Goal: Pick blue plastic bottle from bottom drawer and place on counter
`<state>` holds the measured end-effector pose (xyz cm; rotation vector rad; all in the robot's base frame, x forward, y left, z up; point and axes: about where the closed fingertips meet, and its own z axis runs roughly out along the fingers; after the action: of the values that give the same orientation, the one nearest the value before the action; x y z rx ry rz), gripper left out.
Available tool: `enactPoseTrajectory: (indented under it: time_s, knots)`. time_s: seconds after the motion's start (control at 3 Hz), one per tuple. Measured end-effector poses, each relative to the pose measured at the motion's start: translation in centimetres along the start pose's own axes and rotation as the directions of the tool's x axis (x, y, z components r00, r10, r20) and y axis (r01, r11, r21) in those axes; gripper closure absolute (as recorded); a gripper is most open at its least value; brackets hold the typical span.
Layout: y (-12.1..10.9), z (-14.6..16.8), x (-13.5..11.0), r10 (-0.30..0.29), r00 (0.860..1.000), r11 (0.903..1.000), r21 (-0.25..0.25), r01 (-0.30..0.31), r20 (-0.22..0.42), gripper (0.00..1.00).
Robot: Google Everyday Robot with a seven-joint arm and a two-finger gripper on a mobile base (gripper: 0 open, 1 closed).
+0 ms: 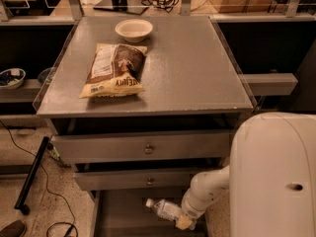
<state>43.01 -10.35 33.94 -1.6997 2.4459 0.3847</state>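
Lettering runs along the yellow lower edge of the crinkled brown snack bag (114,70), but it cannot be read. The bag lies flat on the speckled grey counter (197,68), near a round white bowl (134,29) whose contents cannot be made out. Below two round-knobbed drawers, the bottom drawer (123,216) stands open. Over its flat grey floor the gripper (183,222) is clamped on the base end of the clear blue plastic bottle (165,209), which is tilted with its white cap pointing up-left.

bottle (165,209) in btm drawer (123,215) | gripper (183,222) at its R | bag (114,70) on counter (197,73)
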Motion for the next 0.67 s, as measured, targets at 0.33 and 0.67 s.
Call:
enactPoseTrajectory:
  time_s: [0.33,0.67]
  knots:
    - [-0.1,-1.8,-0.1,-0.012,1.0,0.9999,-0.001,0.012,0.001,1.0]
    - [-0.1,-6.0,0.9,-0.016,1.0,0.9994,0.031,0.016,-0.001,1.0]
